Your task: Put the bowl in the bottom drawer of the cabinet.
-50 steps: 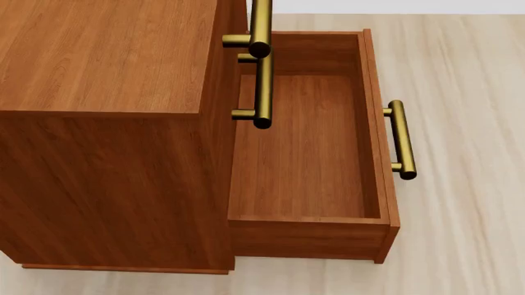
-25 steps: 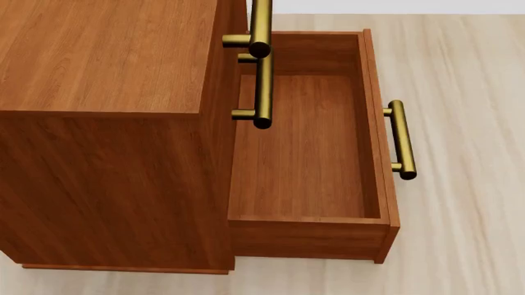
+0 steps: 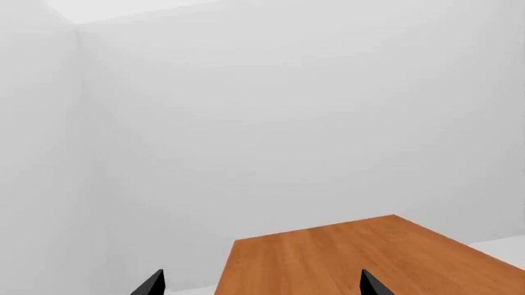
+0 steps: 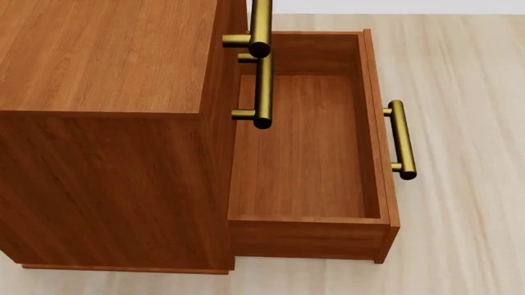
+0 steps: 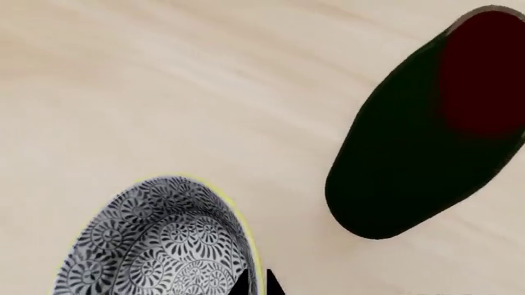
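Drawer (image 4: 308, 147) open and empty, right of cabinet (image 4: 107, 123). Right gripper (image 5: 256, 284) pinches rim of bowl (image 5: 156, 246) (bottle (image 5: 431, 129) near); lift straight. Left gripper (image 3: 258, 284) spread, empty.

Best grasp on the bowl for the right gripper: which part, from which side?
Take the bowl by its thin rim, from above, one finger inside the wall and one outside. It sits upright and open on the pale floor, so the lip is the only graspable edge. Probably use the rim side facing the dark bottle, which stands close. The right gripper's tips already sit at that rim; their state is unclear.
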Tool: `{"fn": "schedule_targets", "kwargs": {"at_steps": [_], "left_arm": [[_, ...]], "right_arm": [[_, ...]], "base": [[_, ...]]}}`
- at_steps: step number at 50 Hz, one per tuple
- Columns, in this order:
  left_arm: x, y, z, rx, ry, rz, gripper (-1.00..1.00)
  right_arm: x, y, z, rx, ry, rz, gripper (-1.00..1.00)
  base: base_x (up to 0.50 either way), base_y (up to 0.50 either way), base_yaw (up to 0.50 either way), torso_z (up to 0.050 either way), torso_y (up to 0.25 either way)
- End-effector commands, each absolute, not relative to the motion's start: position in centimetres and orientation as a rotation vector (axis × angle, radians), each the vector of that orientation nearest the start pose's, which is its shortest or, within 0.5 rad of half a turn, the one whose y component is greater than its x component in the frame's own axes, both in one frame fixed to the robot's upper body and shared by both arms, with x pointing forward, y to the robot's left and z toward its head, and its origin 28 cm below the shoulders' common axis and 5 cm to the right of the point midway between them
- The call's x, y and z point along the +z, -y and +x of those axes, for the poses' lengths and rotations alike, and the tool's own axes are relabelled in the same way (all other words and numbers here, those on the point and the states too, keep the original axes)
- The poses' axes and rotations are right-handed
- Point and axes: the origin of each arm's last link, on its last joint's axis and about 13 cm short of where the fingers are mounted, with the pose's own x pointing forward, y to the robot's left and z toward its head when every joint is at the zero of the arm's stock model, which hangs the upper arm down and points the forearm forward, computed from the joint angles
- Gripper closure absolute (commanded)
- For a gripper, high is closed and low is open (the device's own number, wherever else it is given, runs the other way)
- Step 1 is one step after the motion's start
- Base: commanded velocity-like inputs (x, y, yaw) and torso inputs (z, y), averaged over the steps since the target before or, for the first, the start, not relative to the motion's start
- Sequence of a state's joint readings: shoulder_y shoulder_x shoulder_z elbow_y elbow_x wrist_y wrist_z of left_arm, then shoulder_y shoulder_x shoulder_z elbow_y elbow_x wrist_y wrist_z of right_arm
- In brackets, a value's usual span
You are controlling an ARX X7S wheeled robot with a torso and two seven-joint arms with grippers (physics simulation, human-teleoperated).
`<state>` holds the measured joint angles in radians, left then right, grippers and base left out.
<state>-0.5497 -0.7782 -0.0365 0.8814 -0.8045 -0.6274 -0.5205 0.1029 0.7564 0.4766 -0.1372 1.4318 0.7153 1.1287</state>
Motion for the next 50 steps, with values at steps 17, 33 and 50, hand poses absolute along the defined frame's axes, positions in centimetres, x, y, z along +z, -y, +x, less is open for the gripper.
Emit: {"fn": "schedule_targets", "kwargs": {"at_steps": [17, 33, 50], "left_arm": [[27.4, -26.4, 19.1, -0.006, 0.638, 0.164, -1.0], [27.5, -26.4, 18.9, -0.008, 0.643, 0.166, -1.0], [27.7, -26.3, 18.7, -0.012, 0.643, 0.171, -1.0]], "right_arm": [[19.6, 25.6, 19.7, -0.824, -0.326, 0.441, 1.0], [23.6, 24.1, 20.2, -0.75, -0.233, 0.432, 1.0], [26.4, 23.4, 20.9, -0.708, -0.178, 0.426, 1.0]], "base": [[0.0, 0.0, 0.0, 0.0, 0.0], [0.0, 0.0, 0.0, 0.0, 0.0], [0.0, 0.0, 0.0, 0.0, 0.0]]}}
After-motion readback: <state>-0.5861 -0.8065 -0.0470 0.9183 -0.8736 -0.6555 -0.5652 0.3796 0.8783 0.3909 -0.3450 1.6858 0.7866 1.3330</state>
